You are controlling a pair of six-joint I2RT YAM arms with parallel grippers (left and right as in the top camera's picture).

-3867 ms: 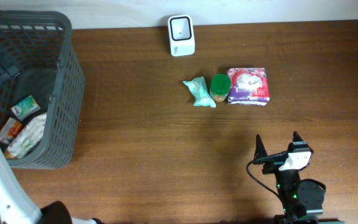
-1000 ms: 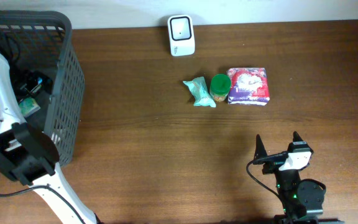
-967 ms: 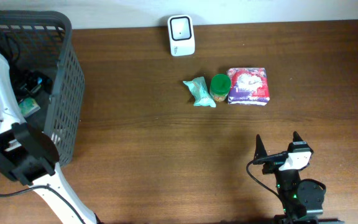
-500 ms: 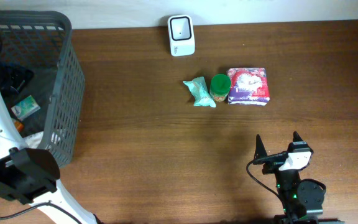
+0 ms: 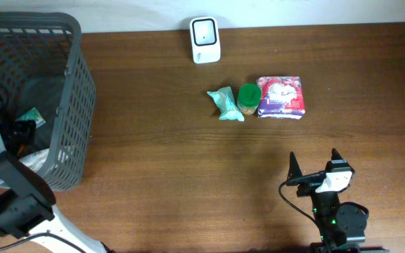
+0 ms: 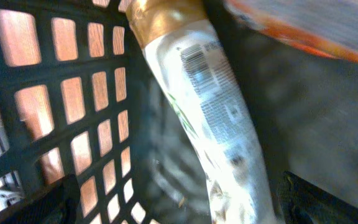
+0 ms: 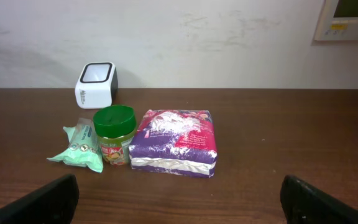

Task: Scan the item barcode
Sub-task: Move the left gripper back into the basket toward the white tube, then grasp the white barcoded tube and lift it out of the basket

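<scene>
The table carries a basket at its far-left corner. Inside it the left gripper, jaws wide apart and clamping nothing, hangs over a white tube lying barcode-up against the mesh wall. The right gripper, also spread and empty, sits by the near edge; mid-table a pack, jar and packet lie side by side, with the scanner at the far edge.

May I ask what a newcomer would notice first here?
A grey mesh basket at the table's left, where the left tool hangs over a white gold-capped tube bearing a barcode. Mid-table, a teal packet, green-lidded jar and purple pack line up before the white scanner.
</scene>
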